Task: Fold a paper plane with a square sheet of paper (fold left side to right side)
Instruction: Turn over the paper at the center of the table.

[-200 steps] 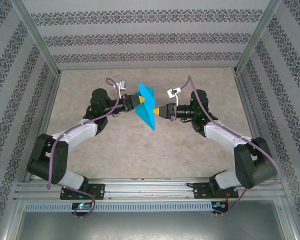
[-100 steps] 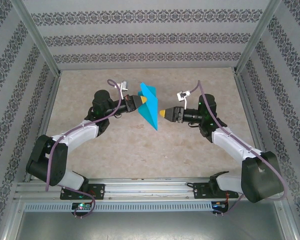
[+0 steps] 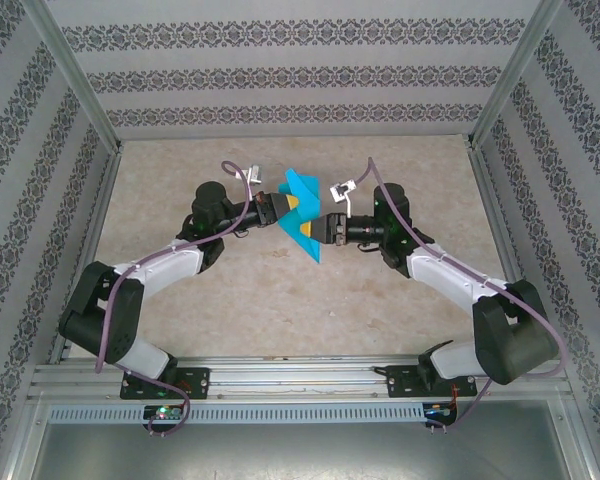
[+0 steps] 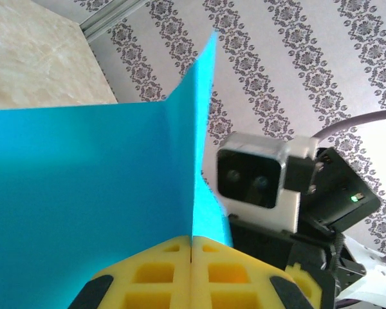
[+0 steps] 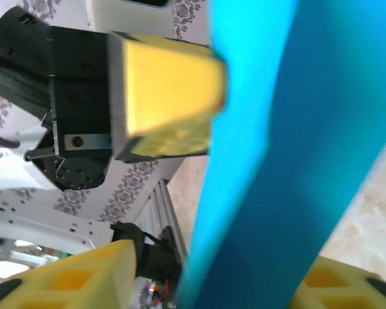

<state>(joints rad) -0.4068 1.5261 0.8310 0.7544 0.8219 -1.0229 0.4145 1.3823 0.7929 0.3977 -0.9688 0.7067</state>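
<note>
The square sheet of paper point(image 3: 302, 214), teal-blue and creased into a folded pointed shape, hangs in the air above the middle of the table. My left gripper point(image 3: 291, 204) is shut on its upper left part; in the left wrist view the yellow fingers point(image 4: 154, 270) meet on the paper point(image 4: 83, 187) at its crease. My right gripper point(image 3: 319, 232) reaches in from the right at the paper's lower part. In the right wrist view its jaws point(image 5: 219, 273) stand open with the paper point(image 5: 289, 161) between them, and the left gripper's yellow finger point(image 5: 167, 96) shows beyond.
The beige marbled table top point(image 3: 280, 290) lies below both arms. Patterned walls and metal frame rails point(image 3: 80, 110) enclose it on three sides. The right wrist's camera housing point(image 4: 257, 175) sits close behind the paper in the left wrist view.
The right gripper let go of the paper, drew back to the right, then came back with its jaws apart around the paper's lower part. The left gripper kept its hold and shifted slightly right.
</note>
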